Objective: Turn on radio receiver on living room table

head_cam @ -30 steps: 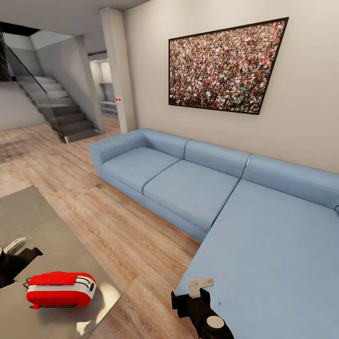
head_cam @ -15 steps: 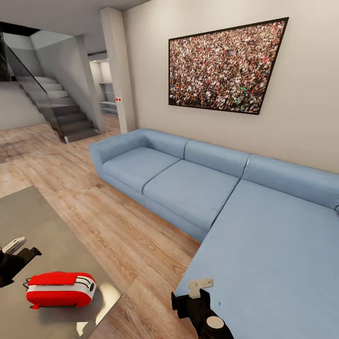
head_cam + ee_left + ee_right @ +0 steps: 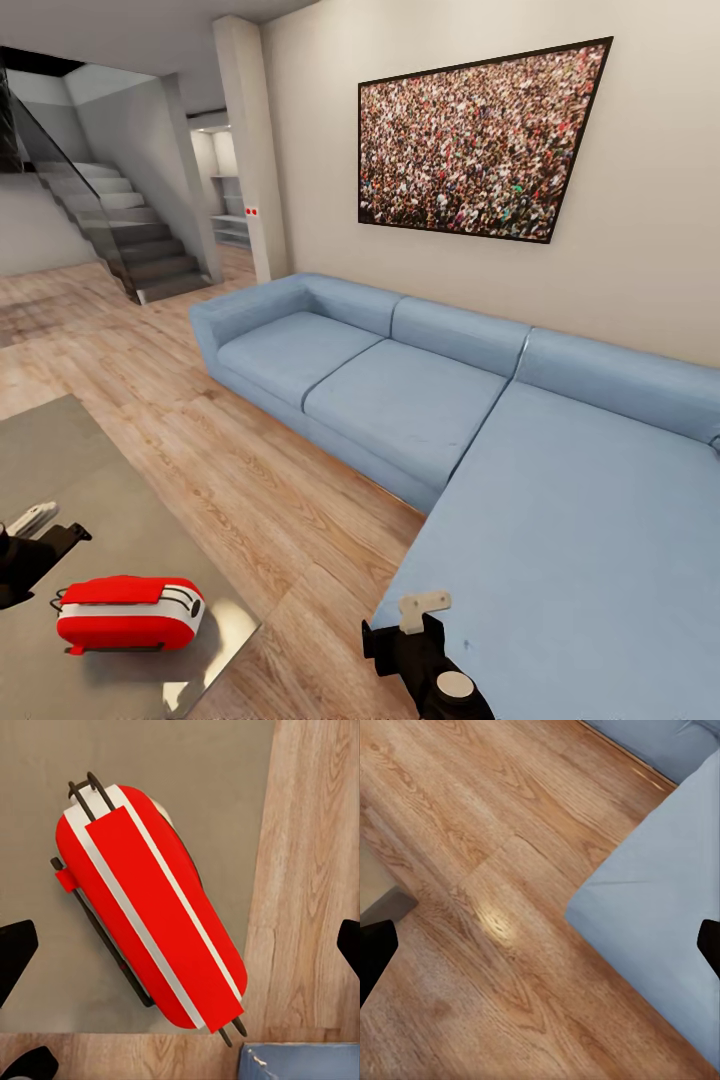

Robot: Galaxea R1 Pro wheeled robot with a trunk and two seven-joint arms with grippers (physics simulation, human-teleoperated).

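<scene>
The radio receiver (image 3: 130,612) is a glossy red rounded box with white stripes, lying near the front right corner of the grey table (image 3: 60,460). From the left wrist camera, the radio receiver (image 3: 150,907) lies diagonally on the grey top, its thin black wire handle along one side. My left gripper (image 3: 45,530) hovers just left of and above it; this left gripper (image 3: 180,949) is open, its fingertips (image 3: 15,952) wide apart with the radio between and below them. My right gripper (image 3: 425,610) is open over the floor by the sofa edge, holding nothing.
A light-blue L-shaped sofa (image 3: 450,400) runs along the beige wall and right side, under a black-framed crowd photograph (image 3: 475,140). A strip of wood floor (image 3: 270,500) separates table and sofa. Stairs (image 3: 120,240) rise at the back left. The table's corner (image 3: 379,896) shows beside the sofa's corner (image 3: 660,915).
</scene>
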